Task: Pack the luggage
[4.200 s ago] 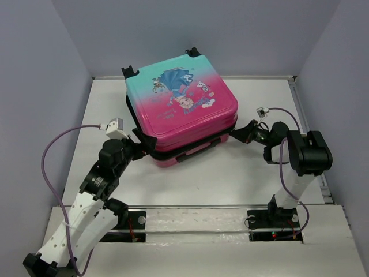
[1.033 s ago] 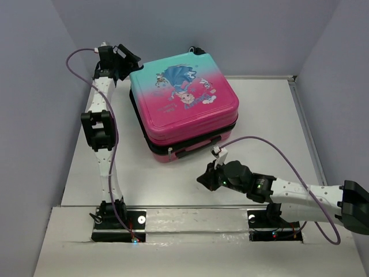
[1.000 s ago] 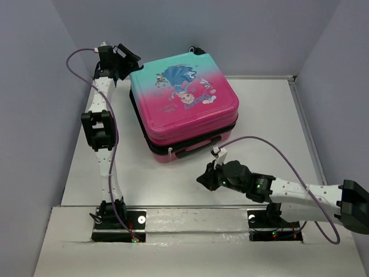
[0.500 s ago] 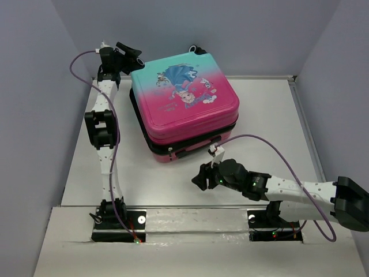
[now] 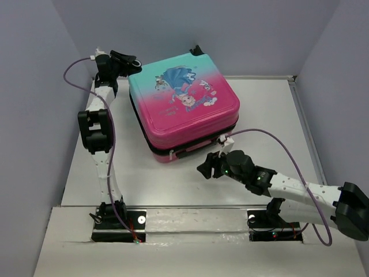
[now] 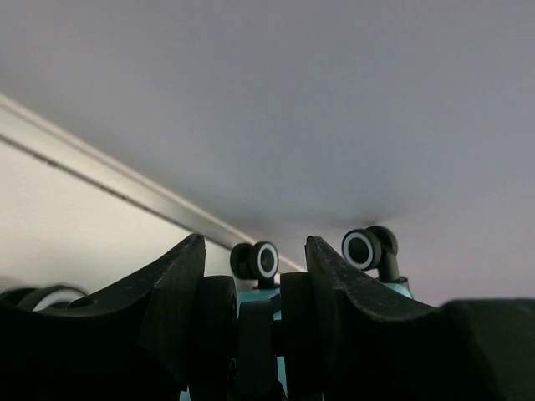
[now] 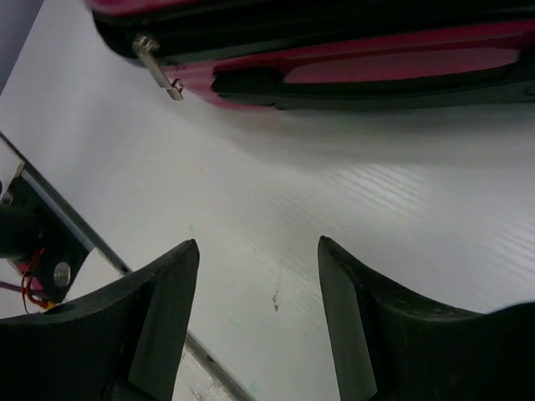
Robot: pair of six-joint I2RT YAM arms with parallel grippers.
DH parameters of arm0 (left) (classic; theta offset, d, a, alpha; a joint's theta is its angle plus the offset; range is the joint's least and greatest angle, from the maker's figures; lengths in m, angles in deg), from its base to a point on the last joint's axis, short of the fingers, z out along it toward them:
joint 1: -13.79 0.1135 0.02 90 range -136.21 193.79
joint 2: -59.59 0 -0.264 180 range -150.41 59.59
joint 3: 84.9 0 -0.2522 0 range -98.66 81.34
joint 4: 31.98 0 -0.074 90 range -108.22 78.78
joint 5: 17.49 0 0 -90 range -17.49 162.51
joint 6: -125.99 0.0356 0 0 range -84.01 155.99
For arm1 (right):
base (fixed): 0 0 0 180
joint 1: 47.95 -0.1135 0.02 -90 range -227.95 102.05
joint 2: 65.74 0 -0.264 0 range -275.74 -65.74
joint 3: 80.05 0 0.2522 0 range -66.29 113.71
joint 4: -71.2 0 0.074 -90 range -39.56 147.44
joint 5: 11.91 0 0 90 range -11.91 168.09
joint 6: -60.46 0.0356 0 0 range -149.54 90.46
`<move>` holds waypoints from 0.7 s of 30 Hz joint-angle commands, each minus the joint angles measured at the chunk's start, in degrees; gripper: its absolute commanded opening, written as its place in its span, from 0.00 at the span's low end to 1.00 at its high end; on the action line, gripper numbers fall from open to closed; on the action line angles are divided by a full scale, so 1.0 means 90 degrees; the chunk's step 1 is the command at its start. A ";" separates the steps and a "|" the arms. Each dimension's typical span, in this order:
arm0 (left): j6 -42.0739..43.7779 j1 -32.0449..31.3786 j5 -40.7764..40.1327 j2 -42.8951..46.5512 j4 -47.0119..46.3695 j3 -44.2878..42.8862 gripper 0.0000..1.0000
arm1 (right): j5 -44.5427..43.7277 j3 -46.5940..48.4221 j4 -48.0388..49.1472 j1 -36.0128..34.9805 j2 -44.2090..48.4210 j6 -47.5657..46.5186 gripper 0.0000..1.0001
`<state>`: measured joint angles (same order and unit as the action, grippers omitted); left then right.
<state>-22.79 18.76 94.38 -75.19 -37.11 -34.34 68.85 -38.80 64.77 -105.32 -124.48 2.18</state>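
Observation:
The luggage [image 5: 184,104] lies flat and closed on the table, pink at the near side and teal at the far side, with a black zipper band. My left gripper [image 5: 130,60] is at its far left corner. In the left wrist view, the left gripper [image 6: 253,242] has its fingers pressed against both sides of a black twin wheel [image 6: 219,326]. Two more wheels [image 6: 266,261] stick up behind. My right gripper [image 5: 203,170] hovers open over bare table just in front of the luggage [image 7: 376,71], nothing between its fingers [image 7: 171,292]. The silver zipper pull [image 7: 159,71] hangs ahead to the left.
Grey walls enclose the table on the left, back and right; the left gripper is close to the back left corner. A metal rail [image 5: 190,208] crosses the near edge in front of the arm bases. White table surface [image 5: 259,109] lies right of the luggage.
The left gripper's fingers have closed in on the corner wheel. The right gripper has gone from shut to open and drawn closer to the luggage's front.

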 commanded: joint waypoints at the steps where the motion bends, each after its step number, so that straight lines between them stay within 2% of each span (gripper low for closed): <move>1: 0.0545 0.0042 0.0266 0.1888 -0.0527 0.1034 0.06 | 0.0516 0.0129 0.0512 0.0844 0.0023 -0.0351 0.65; 2: 0.0584 0.0092 0.0188 0.2112 -0.0547 0.1249 0.06 | 0.0953 0.0178 0.0629 0.1291 -0.0132 -0.0458 0.65; 5: 0.0701 0.0190 0.0216 0.2922 -0.0421 0.1885 0.06 | 0.1910 0.0549 0.1088 0.1947 -0.0745 -0.0644 0.65; 8: 0.0945 0.0190 0.0226 0.3217 0.0038 0.1935 0.06 | 0.2237 0.1037 0.1275 0.2232 -0.1148 -0.0771 0.65; 17: 0.1257 0.0190 -0.0494 0.4194 0.0791 0.3115 0.06 | 0.3368 0.1526 0.1382 0.3755 -0.1618 -0.0928 0.65; 21: 0.1181 0.0209 -0.0838 0.4769 0.0665 0.4489 0.06 | 0.4003 0.1652 0.1480 0.4507 -0.1695 -0.0937 0.65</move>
<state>-12.98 21.76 84.47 -40.84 -28.85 -2.04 101.83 -29.32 69.82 -71.70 -139.23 -5.95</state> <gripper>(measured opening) 0.572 0.653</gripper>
